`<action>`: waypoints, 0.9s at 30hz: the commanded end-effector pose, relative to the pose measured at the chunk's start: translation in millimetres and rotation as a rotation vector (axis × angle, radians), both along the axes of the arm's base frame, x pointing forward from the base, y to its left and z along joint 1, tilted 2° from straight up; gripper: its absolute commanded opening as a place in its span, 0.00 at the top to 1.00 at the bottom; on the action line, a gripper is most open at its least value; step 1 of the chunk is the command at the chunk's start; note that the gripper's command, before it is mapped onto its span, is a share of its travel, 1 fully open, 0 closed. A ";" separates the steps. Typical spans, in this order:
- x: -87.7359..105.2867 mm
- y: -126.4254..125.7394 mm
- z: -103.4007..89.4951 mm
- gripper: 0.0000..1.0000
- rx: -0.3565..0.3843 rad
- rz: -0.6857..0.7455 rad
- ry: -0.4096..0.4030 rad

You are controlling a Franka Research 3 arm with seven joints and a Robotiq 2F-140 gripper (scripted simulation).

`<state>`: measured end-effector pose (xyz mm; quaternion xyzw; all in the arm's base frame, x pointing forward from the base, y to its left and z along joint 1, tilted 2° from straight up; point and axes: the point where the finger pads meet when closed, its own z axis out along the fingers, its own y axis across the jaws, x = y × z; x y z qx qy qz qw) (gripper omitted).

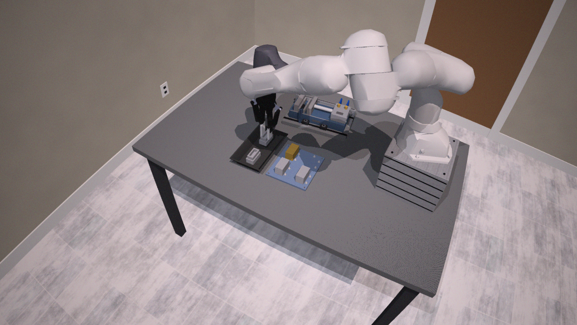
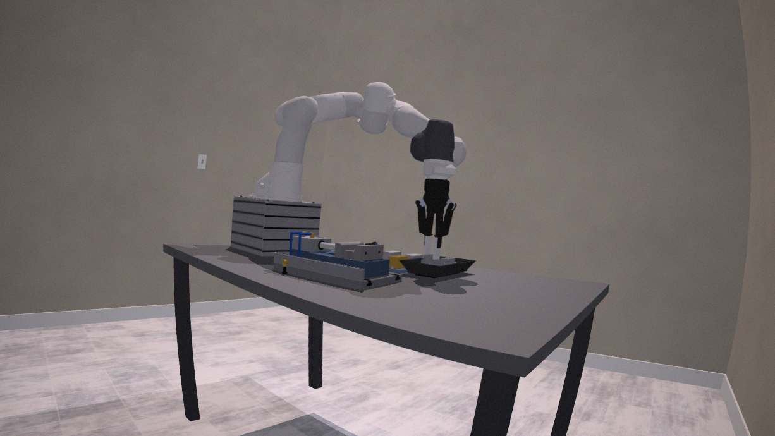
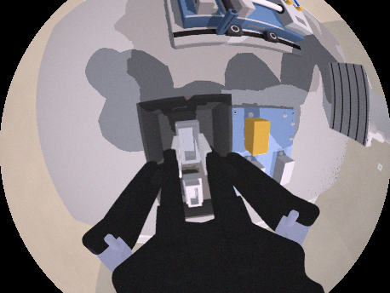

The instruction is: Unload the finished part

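Observation:
My gripper (image 1: 266, 128) (image 2: 433, 238) (image 3: 189, 143) is shut on the finished part (image 1: 264, 138) (image 2: 430, 250) (image 3: 188, 145), a light grey block. It holds the part level, pocket up, over the back half of the black outfeed tray (image 1: 241, 153) (image 2: 445, 268) (image 3: 150, 128). The part's underside is down inside the tray; I cannot tell if it touches the floor. The blue vise (image 1: 318, 113) (image 2: 347, 254) (image 3: 226, 8) stands behind the tray with its jaws empty.
Another grey part (image 1: 252, 155) lies flat in the tray's front half. A blue fixture plate (image 1: 312, 171) right of the tray carries a yellow block (image 1: 292, 151) (image 3: 259, 135) and two grey blocks (image 1: 282, 165). The arm's ribbed pedestal (image 1: 415, 179) stands at the right.

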<state>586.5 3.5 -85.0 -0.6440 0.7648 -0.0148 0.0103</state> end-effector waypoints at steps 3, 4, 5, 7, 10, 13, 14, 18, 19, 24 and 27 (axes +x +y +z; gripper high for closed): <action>2.0 -0.5 0.3 1.00 -0.001 0.003 -0.004; 2.1 -0.5 0.3 1.00 -0.001 0.003 -0.004; 2.1 -0.5 0.3 1.00 -0.001 0.003 -0.004; 2.1 -0.5 0.2 1.00 -0.001 0.004 -0.004; 2.1 -0.5 -0.3 1.00 -0.001 0.004 -0.004; 2.2 -0.5 -1.1 1.00 -0.001 0.005 -0.004; 2.2 -0.5 -1.4 1.00 -0.001 0.005 -0.004; 2.4 -0.6 -2.6 1.00 -0.001 0.006 -0.004; 2.4 -0.6 -2.6 1.00 -0.001 0.006 -0.004; 2.6 -0.8 -5.3 1.00 -0.001 0.008 -0.004; 2.8 -0.8 -7.1 1.00 -0.001 0.008 -0.004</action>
